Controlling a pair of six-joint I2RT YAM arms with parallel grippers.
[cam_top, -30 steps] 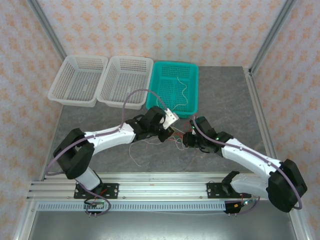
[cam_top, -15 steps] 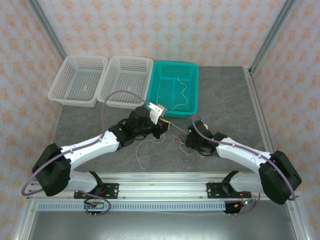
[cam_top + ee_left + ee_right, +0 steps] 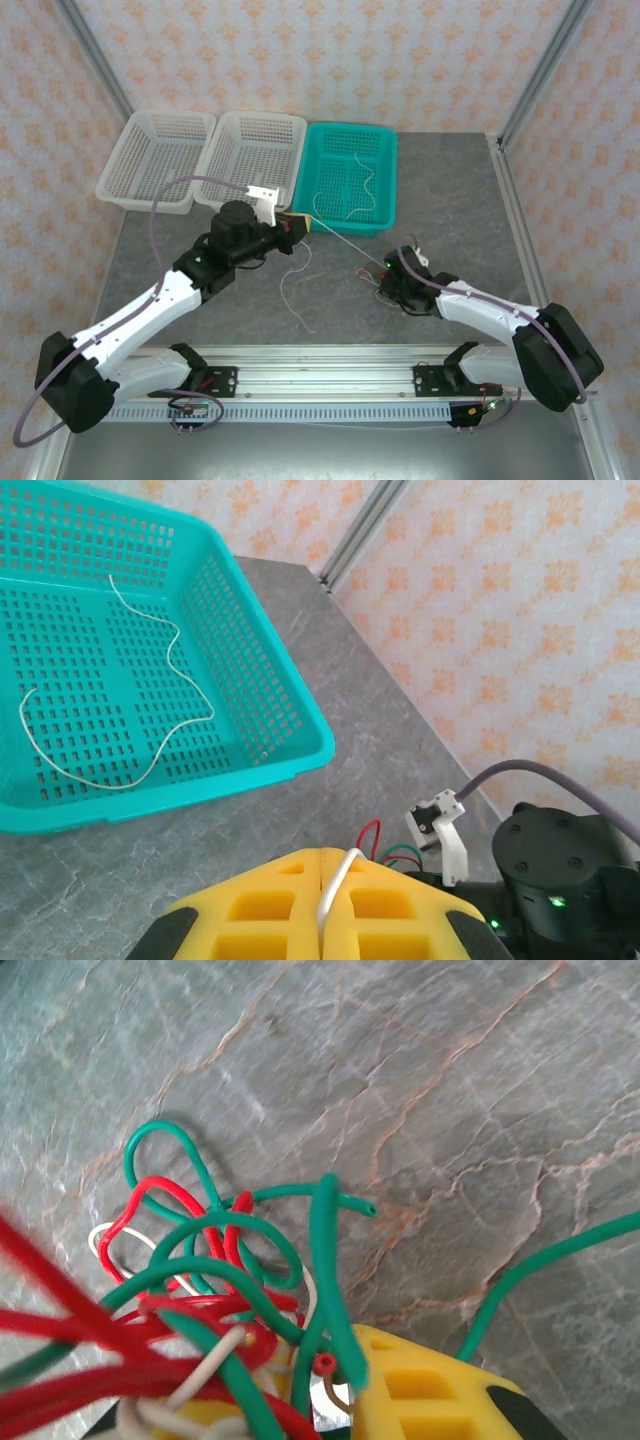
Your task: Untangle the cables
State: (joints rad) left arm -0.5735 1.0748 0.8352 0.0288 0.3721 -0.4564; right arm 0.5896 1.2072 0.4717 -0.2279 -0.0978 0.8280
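Red, dark green and cream-white thin wires knot into a tangle (image 3: 215,1290) on the grey marbled tabletop (image 3: 450,220), bunched right at the right gripper (image 3: 388,282). Strands cross its yellow foam pads (image 3: 420,1390), but I cannot tell whether it pinches them or merely sits among them. Farther out, the left gripper (image 3: 296,224) is clamped on one cream-white wire (image 3: 340,245), which runs taut and straight to the knot. A slack cream strand (image 3: 285,292) curls on the table between the arms. Beyond, a teal plastic mesh basket (image 3: 390,175) holds one freed cream wire (image 3: 362,185), with two white mesh baskets (image 3: 130,150) to its left. The step in hand looks like drawing a cream wire out of the knot. Next, the right side must anchor the bundle while the left pulls gently up and away, lest the whole knot drag along.
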